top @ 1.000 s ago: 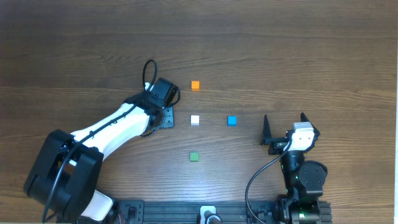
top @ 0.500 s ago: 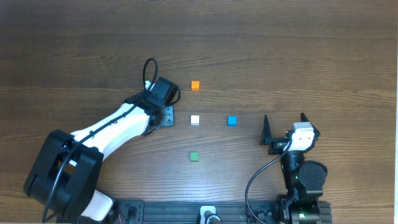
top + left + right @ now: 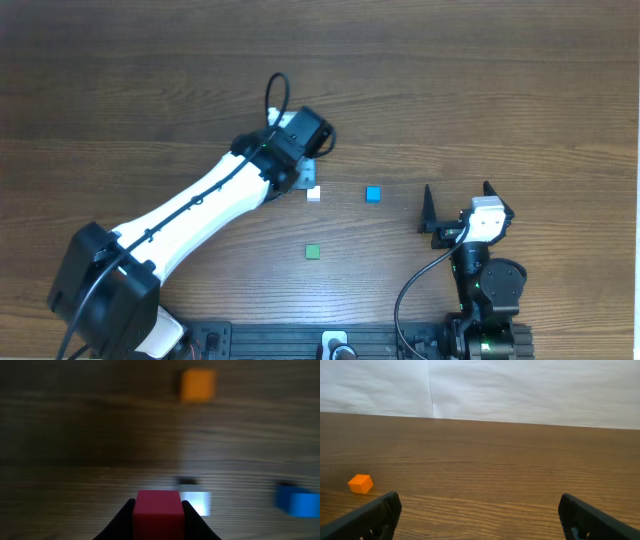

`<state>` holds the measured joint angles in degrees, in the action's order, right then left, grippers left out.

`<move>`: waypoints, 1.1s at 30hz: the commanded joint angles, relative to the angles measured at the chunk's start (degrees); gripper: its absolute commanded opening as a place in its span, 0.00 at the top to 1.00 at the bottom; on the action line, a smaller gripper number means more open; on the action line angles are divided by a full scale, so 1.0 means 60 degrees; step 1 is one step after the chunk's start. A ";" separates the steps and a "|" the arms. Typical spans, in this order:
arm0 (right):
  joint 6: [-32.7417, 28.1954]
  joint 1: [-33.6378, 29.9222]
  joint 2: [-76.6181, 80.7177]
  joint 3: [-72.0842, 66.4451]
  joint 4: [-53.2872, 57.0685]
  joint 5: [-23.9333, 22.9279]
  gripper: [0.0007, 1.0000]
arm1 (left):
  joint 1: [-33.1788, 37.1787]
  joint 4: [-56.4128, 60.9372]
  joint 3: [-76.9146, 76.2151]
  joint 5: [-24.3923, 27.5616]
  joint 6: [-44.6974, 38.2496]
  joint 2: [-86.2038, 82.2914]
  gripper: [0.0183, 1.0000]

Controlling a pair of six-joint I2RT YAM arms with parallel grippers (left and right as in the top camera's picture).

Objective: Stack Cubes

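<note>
Red cube (image 3: 158, 516) in left pincer (image 3: 158, 506) moved rightward.

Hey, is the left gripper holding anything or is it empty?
Holding: the left gripper is shut on a red cube, seen in its wrist view.

- We take this for a robotics lab or test bench rather than a home.
- We see two robot arms, the left arm (image 3: 200, 205) and the right arm (image 3: 485, 280), standing on a black slotted rail (image 3: 270, 330) at the edge of a wood-grain table (image 3: 500, 80).
- Behind the table we see a plain white backdrop (image 3: 520, 390).
- On the table lie small single-colour blocks: a blue cube (image 3: 373, 193), a green cube (image 3: 312, 252), an orange cube (image 3: 360, 483).
</note>
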<state>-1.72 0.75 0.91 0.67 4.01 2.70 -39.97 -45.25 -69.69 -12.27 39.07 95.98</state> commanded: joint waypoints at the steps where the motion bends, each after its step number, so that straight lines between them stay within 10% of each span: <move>1: -0.0015 -0.0066 -0.0087 -0.0062 0.0007 0.0113 0.01 | -0.0579 -0.0076 -0.0652 -0.0219 0.0816 0.0517 0.91; 33: -0.0015 -0.0066 -0.0087 -0.0062 0.0007 0.0117 0.01 | -0.1071 -0.0142 -0.0863 0.0215 0.1636 0.2120 0.92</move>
<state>-1.72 0.75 0.91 0.67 4.01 2.72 -46.13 -46.65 -73.80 -11.20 47.86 108.31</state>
